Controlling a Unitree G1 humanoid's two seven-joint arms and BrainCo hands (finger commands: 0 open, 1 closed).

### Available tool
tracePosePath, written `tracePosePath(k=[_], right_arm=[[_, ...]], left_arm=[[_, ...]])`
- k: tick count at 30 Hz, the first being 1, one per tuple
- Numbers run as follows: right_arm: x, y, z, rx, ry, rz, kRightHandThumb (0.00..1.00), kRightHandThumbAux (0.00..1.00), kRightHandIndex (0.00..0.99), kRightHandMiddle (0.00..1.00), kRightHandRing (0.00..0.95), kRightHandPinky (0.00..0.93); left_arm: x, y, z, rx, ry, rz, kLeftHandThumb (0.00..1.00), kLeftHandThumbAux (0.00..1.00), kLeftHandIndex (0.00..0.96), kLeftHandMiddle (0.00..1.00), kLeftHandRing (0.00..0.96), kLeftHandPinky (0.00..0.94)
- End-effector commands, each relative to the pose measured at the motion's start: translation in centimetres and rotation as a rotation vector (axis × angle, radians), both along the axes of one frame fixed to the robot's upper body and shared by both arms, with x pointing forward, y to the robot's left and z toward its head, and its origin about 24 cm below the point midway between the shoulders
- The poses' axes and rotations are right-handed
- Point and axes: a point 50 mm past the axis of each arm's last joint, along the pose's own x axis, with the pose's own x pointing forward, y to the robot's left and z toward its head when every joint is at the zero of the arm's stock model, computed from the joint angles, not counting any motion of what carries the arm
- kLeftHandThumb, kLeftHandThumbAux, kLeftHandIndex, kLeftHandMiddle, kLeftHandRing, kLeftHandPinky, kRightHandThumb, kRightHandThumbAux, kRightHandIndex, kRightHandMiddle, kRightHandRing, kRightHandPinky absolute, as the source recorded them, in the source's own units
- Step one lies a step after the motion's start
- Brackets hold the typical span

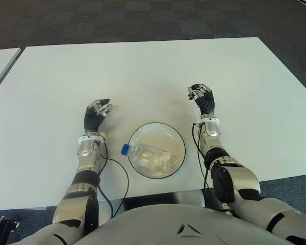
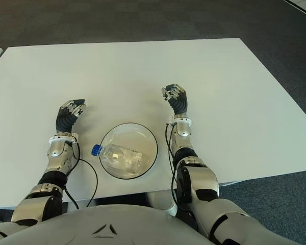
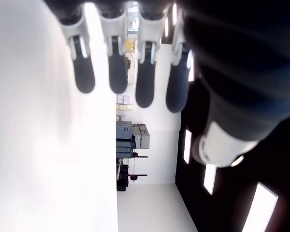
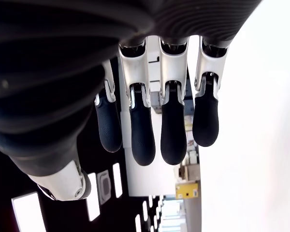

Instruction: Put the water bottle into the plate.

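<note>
Left eye view: water bottle (image 1: 145, 155) lies on its side in the plate (image 1: 178, 140), a clear glass dish near the front edge of the table (image 1: 143, 71), about midway along it. Blue cap (image 1: 125, 149) pokes out over the plate's left rim.
Left eye view, left hand: left hand (image 1: 97, 113) shows just left of the plate, fingers loosely curled, nothing in them.
Left eye view, right hand: right hand (image 1: 201, 97) shows right of the plate and a bit farther from the front edge, also holding nothing.
Right eye view: same layout. Bottle is inside the dish, cap end hanging past the rim on the left, both hands clear of the glass.
Left wrist view: fingers (image 3: 115, 65) hang apart and relaxed, only white tabletop and room background between them, no bottle.
Right wrist view: fingers (image 4: 140, 130) same deal, spread a little, empty.
Task status: looks done to me, bottle is already in the plate.
Risk 1: bottle is round and on its side, so a nudge to the table or dish could roll it, and the overhanging cap end could tip out over the left rim.
Risk 2: left forearm and its cable (image 1: 123, 178) sit close to the plate, so a sloppy pullback could clip the rim and slide the dish toward the front edge.
</note>
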Motion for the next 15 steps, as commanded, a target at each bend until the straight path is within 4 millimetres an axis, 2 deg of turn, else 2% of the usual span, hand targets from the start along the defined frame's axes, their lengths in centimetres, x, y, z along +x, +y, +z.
tracePosePath(k=[1, 8, 15], right_arm=[[-0.53, -0.11, -0.78, 0.021, 0.027, -0.008, 0.707, 0.728, 0.433, 0.531, 0.562, 0.582], [-0.7, -0.16, -0.95, 0.018, 0.03, -0.009, 0.706, 0.729, 0.432, 0.513, 0.546, 0.563], [-1.06, -0.32, -1.37, 0.017, 0.045, -0.014, 0.706, 0.73, 0.432, 0.514, 0.555, 0.586]], left_arm=[[-0.31, -0.03, -0.11, -0.002, -0.005, 0.016, 0.703, 0.72, 0.413, 0.304, 0.318, 0.358], [-0.65, 0.06, 0.0, 0.013, -0.032, 0.021, 0.703, 0.719, 0.415, 0.313, 0.325, 0.371], [-0.97, 0.12, -0.06, 0.026, -0.028, 0.039, 0.702, 0.72, 0.415, 0.325, 0.335, 0.382]])
